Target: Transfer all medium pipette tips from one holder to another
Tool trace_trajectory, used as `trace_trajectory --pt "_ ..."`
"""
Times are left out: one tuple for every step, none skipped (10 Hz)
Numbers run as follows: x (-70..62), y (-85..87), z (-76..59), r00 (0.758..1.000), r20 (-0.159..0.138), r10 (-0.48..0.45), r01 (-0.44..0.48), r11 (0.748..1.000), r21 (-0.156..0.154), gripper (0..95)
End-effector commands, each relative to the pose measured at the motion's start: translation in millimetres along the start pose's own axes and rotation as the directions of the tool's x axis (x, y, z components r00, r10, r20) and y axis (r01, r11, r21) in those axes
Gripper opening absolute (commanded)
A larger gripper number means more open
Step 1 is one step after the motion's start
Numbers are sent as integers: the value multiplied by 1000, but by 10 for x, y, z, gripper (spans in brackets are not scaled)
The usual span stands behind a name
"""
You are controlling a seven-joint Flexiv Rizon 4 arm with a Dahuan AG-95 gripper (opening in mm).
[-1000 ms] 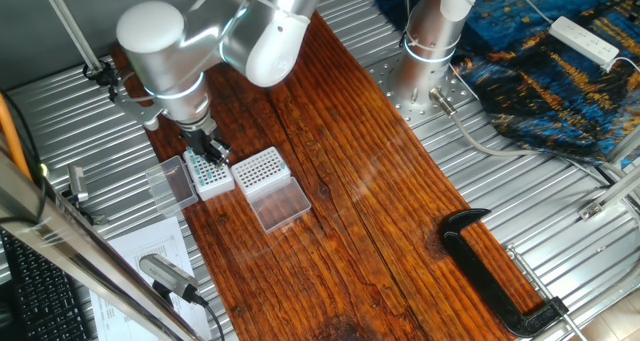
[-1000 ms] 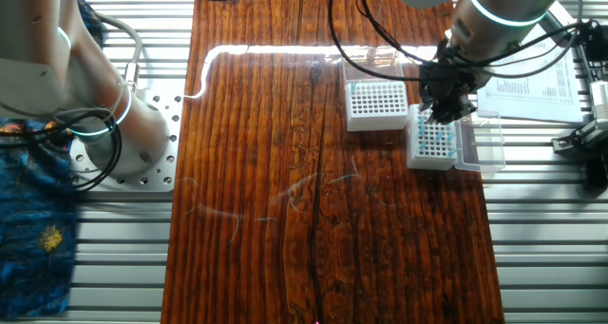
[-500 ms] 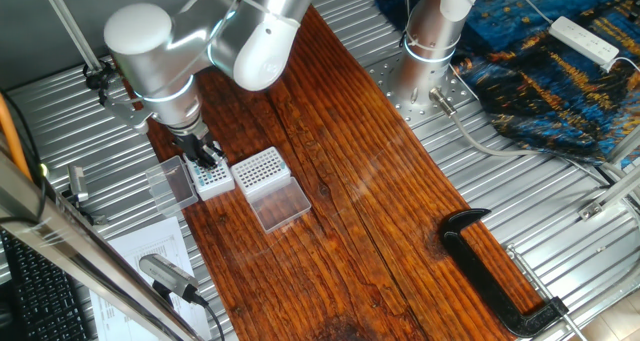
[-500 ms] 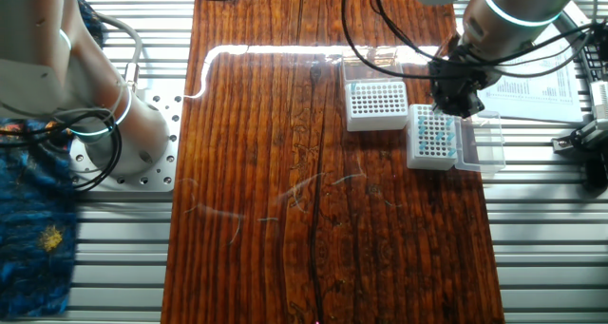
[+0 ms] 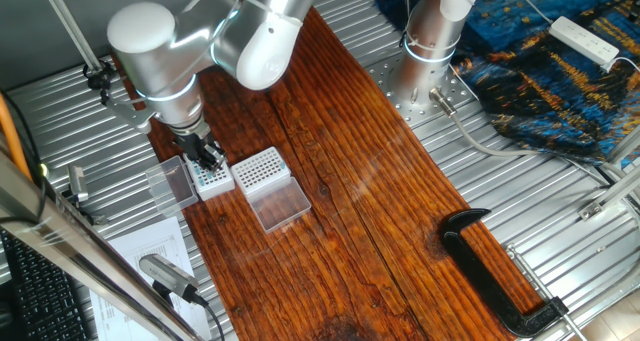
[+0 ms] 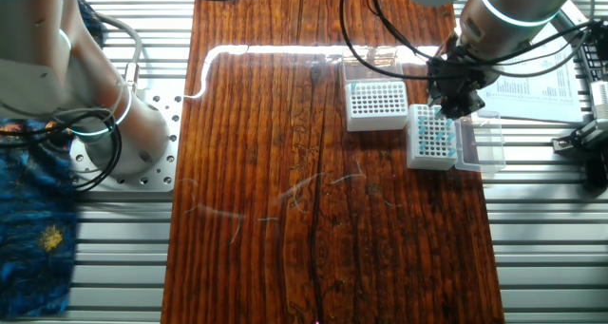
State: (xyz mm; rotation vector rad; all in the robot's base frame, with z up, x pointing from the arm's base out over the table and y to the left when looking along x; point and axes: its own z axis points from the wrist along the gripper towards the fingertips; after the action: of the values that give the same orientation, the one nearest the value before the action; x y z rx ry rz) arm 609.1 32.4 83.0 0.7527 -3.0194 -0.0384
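Pincer (image 6: 450, 104) has shifted slightly over the white box (image 6: 432, 139) of blue tips (image 6: 435, 134); its opening can't be seen; clear box (image 6: 376, 104) holds one.

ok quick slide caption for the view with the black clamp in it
Gripper poised over the white-sided tip rack, beside the clear-sided rack with its lid open.

You're looking at a dark wooden board (image 5: 340, 181) laid across ribbed metal decking (image 5: 560, 191). A blue patterned cloth (image 5: 560, 61) lies beyond, with a black clamp (image 5: 495, 271) near the board's edge.
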Motion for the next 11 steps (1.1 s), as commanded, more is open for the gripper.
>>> trace_trajectory --pt "-2 10 4 1000 2 1 -1 1000 0 190" --pt "-9 18 14 1000 1 2 -2 1000 1 190" --pt "-12 21 24 1000 0 5 -5 1000 2 190" --pt "-16 23 29 1000 0 6 -6 1000 3 190" --pt "-19 23 32 1000 -1 7 -7 1000 4 190" --pt "-19 22 37 1000 -1 13 -13 1000 5 190" --pt "-19 19 48 1000 -1 14 -14 1000 5 190" --pt "-19 18 52 1000 -1 16 -16 1000 5 190" --pt "-20 17 55 1000 -1 18 -18 1000 6 190" --pt "-20 13 71 1000 1 19 -19 1000 7 0" --pt "-20 11 79 1000 2 22 -22 1000 8 0"
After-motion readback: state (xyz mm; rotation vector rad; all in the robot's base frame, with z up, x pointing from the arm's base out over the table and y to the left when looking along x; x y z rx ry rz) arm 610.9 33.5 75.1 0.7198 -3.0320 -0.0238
